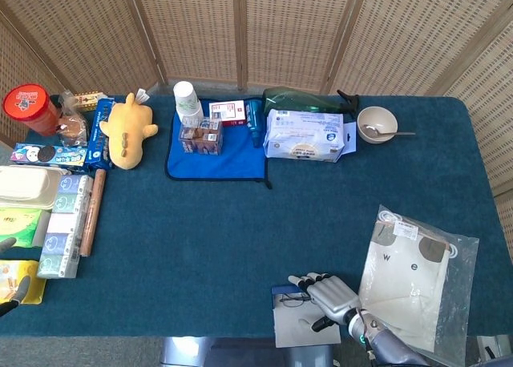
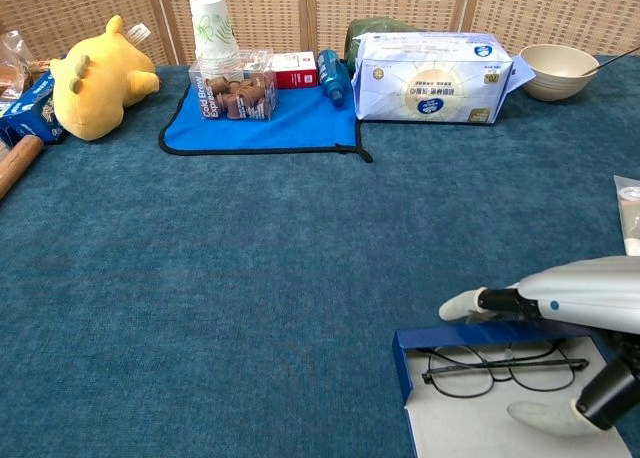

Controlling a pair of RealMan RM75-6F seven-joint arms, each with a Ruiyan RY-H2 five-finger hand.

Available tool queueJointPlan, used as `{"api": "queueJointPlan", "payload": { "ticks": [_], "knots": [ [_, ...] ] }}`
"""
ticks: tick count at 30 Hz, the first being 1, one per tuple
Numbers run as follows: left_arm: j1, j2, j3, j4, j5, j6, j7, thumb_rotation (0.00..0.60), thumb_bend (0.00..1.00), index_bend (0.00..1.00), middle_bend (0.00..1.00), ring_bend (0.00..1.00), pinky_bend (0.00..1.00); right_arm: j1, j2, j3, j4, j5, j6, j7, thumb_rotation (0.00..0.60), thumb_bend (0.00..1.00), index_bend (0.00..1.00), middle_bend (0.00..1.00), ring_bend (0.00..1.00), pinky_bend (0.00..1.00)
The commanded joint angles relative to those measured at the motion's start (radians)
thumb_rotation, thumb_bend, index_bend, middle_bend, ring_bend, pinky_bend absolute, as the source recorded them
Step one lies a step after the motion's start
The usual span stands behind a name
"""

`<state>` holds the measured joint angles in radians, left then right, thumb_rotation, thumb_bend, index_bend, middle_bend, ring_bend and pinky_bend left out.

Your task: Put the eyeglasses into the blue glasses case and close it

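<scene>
The right hand (image 2: 560, 348) is hovering with fingers spread and empty over the eyeglasses (image 2: 500, 365), which are lying, long axis crosswise to the robot, inside the open blue glasses case (image 2: 415, 343) directly beneath it at the table's near edge.

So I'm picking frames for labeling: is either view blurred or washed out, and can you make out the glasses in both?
Chest view: even light, sharp, glasses crisp in the open case, right hand cut off at the frame edge. Head view: also evenly lit, no glare, but the glasses are tiny and half hidden by the hand.
</scene>
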<state>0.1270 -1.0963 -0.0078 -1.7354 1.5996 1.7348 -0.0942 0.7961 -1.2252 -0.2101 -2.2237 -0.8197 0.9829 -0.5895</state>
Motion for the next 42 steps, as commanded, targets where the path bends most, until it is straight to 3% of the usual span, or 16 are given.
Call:
{"api": "queueJointPlan", "payload": {
  "ticks": [1, 10, 17, 23, 31, 42],
  "knots": [
    [0.000, 0.001, -0.001, -0.001, 0.001, 0.001, 0.002, 0.600, 0.30, 0.21, 0.12, 0.00, 0.00, -0.009, 0.005, 0.009, 0.001, -0.031, 0.008, 0.014, 0.258, 0.37, 0.00, 0.16, 0.11, 0.20],
    [0.005, -0.005, -0.003, -0.004, 0.010, 0.016, 0.007, 0.600, 0.29, 0.21, 0.12, 0.00, 0.00, -0.074, 0.043, 0.014, -0.022, -0.203, 0.084, 0.041, 0.268, 0.37, 0.00, 0.16, 0.09, 0.20],
    [0.001, 0.005, -0.015, 0.011, 0.026, 0.034, 0.005, 0.600, 0.30, 0.21, 0.12, 0.00, 0.00, -0.218, 0.009, -0.055, 0.003, -0.446, 0.234, 0.007, 0.306, 0.37, 0.00, 0.15, 0.08, 0.19],
    [-0.006, 0.025, -0.019, 0.008, 0.042, 0.041, -0.034, 0.600, 0.30, 0.20, 0.12, 0.00, 0.00, -0.390, -0.084, -0.116, 0.131, -0.683, 0.406, -0.055, 0.378, 0.34, 0.00, 0.12, 0.05, 0.18],
    [-0.008, 0.035, -0.018, 0.016, 0.045, 0.040, -0.065, 0.600, 0.30, 0.20, 0.12, 0.00, 0.00, -0.533, -0.157, -0.139, 0.255, -0.805, 0.500, -0.080, 0.410, 0.31, 0.00, 0.09, 0.02, 0.18],
    [-0.027, 0.040, -0.030, 0.042, 0.048, 0.033, -0.110, 0.600, 0.30, 0.20, 0.12, 0.00, 0.00, -0.648, -0.209, -0.127, 0.426, -0.901, 0.546, -0.002, 0.470, 0.24, 0.00, 0.08, 0.01, 0.17]
  ]
}}
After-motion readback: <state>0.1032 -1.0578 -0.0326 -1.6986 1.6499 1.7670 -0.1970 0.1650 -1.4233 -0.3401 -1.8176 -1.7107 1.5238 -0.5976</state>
